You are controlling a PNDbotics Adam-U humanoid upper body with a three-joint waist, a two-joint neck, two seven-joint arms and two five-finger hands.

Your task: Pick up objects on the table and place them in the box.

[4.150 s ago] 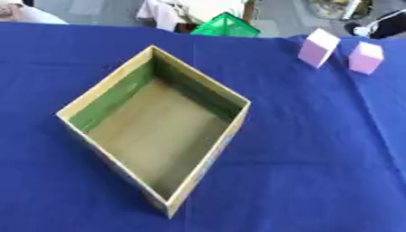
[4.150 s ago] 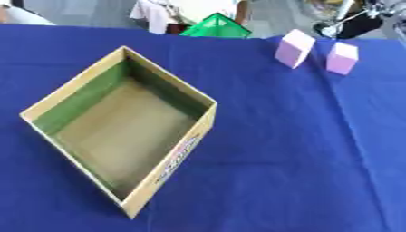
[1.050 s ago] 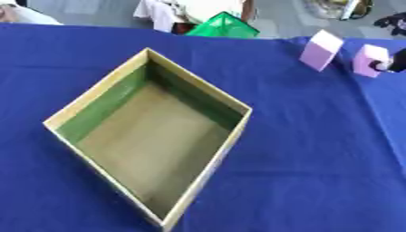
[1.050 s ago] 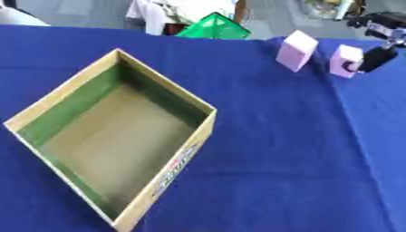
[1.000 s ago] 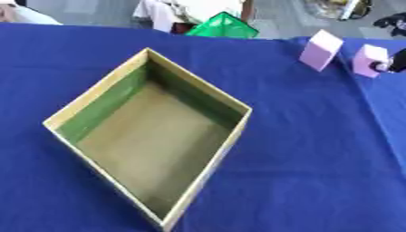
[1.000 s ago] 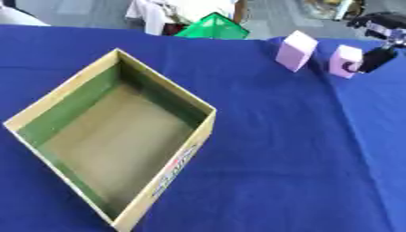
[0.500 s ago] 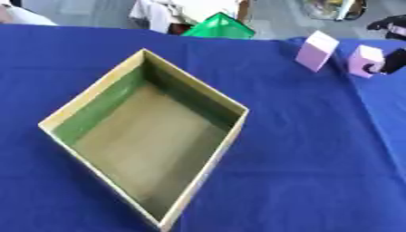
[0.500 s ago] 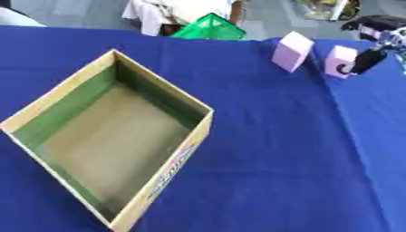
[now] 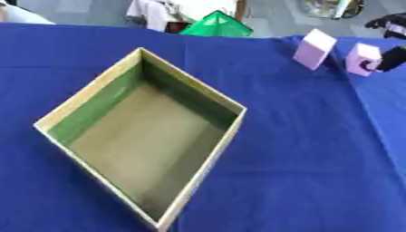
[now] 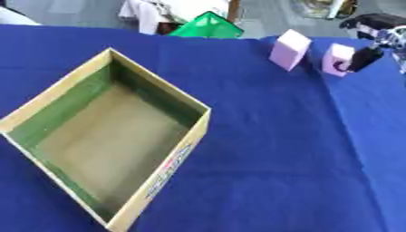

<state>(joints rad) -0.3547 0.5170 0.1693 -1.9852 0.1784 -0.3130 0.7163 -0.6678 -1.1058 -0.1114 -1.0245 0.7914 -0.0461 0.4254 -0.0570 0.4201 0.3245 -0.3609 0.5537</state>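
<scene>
Blue table (image 10: 262, 149): right hand (image 10: 373, 43) at 2 o'clock touches pink block (image 10: 337, 59); box (image 10: 103, 136) sits at 8 o'clock.

I see box (image 9: 139, 140) centre-left on table (image 9: 317, 158) | two blocks far right: one block (image 10: 289, 50) left of other block (image 10: 337, 59) | right hand (image 10: 366, 56) touching the rightmost | green basket behind box, beyond far edge

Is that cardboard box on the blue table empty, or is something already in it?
Empty. The box shows only its bare brown floor and green inner walls; both pink blocks stand outside on the cloth.
</scene>
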